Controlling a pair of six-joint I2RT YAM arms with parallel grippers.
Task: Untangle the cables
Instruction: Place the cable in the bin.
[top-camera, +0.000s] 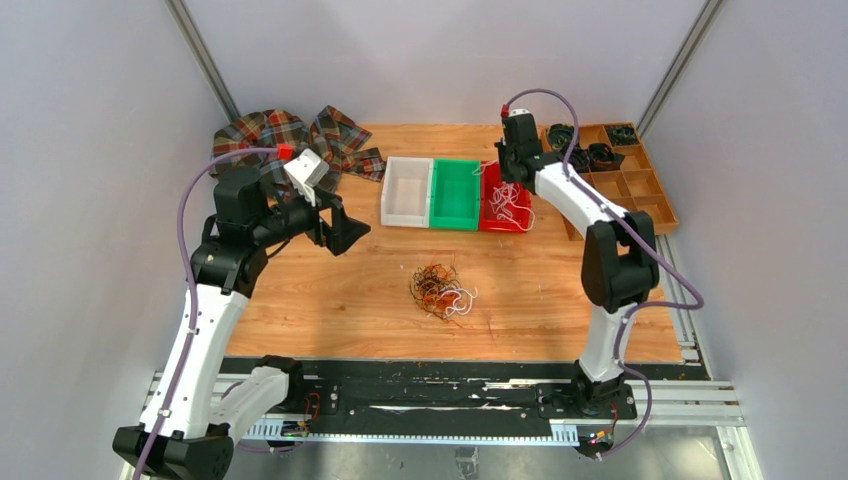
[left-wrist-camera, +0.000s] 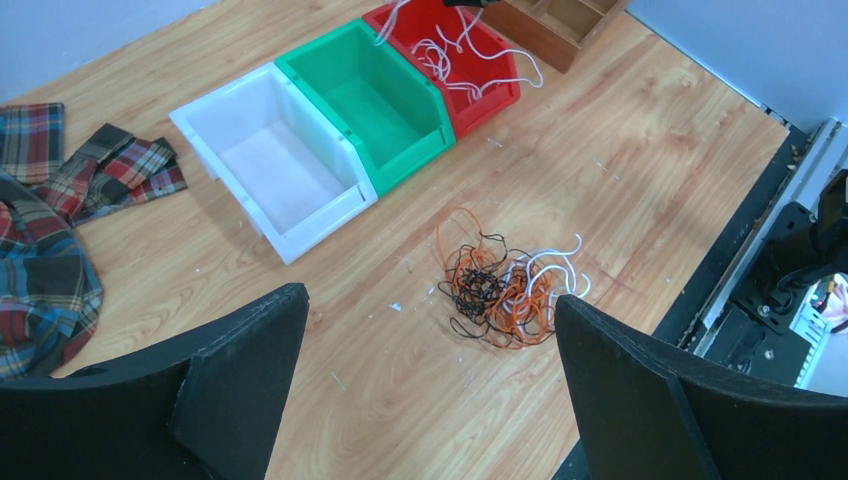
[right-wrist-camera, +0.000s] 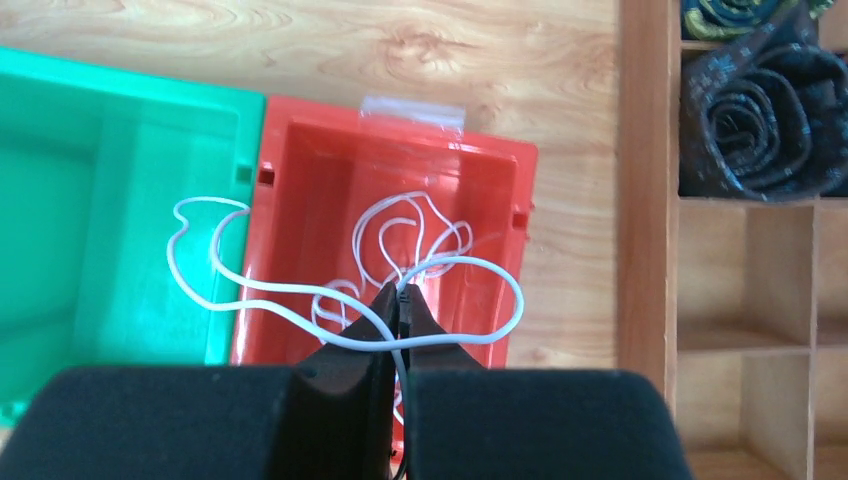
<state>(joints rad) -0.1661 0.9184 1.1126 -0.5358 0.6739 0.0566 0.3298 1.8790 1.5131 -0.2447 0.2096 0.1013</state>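
Our left arm rises from its base at the near left corner and bends at the elbow. Its forearm runs level toward the middle of the bench (top-camera: 330, 300). The left gripper (left-wrist-camera: 430, 300) hangs above the wood with its jaws spread wide and nothing between them. Below and ahead of it, out in the open at mid-bench, lies the tangle of cables (left-wrist-camera: 500, 285), a knot of copper-orange, black and white strands.

Our right arm stands up from the near right and folds at the elbow. Its forearm stretches toward the far side, and the wrist tips downward over the red bin (right-wrist-camera: 300, 170). The right gripper (right-wrist-camera: 400, 300) is pinched tight on a white cable (right-wrist-camera: 300, 290). The loops of this cable spread out to both sides of the fingertips above the red bin, and one loop reaches across over the green bin (right-wrist-camera: 100, 180). More white strands lie inside the red bin.

The white bin (left-wrist-camera: 220, 90) sits just beside the green one. A wooden tray (right-wrist-camera: 640, 200) with dark rolls (right-wrist-camera: 760, 110) stands to the right of the bins. A plaid cloth (top-camera: 290, 135) lies at the far left.
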